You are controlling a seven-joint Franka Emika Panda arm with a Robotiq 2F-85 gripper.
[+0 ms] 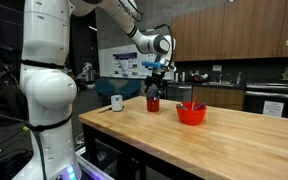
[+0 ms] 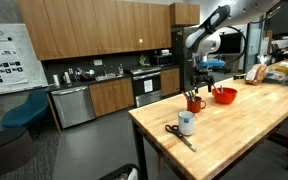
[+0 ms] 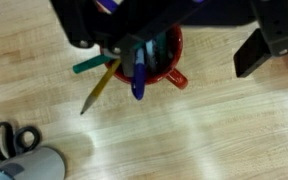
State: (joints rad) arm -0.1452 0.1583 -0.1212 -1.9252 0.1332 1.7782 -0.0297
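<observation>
Far left in the wrist view, the scissors (image 3: 14, 138) lie flat on your desk (image 3: 224, 130). The white mug (image 3: 42, 166) sits just beside them at the bottom edge. Further right stands the red cup (image 3: 169, 62), upright, with pens (image 3: 137, 78) and a pencil (image 3: 99, 90) leaning out toward the left. Your fingers (image 3: 269, 45) are spread wide and hold nothing. They hang above the cup, and you cannot tell from this view whether they brush the pens. In an exterior view, the red cup (image 1: 152, 101) stands right under your fingers, and the bowl (image 1: 191, 114) sits near it on the right, not touching it.
</observation>
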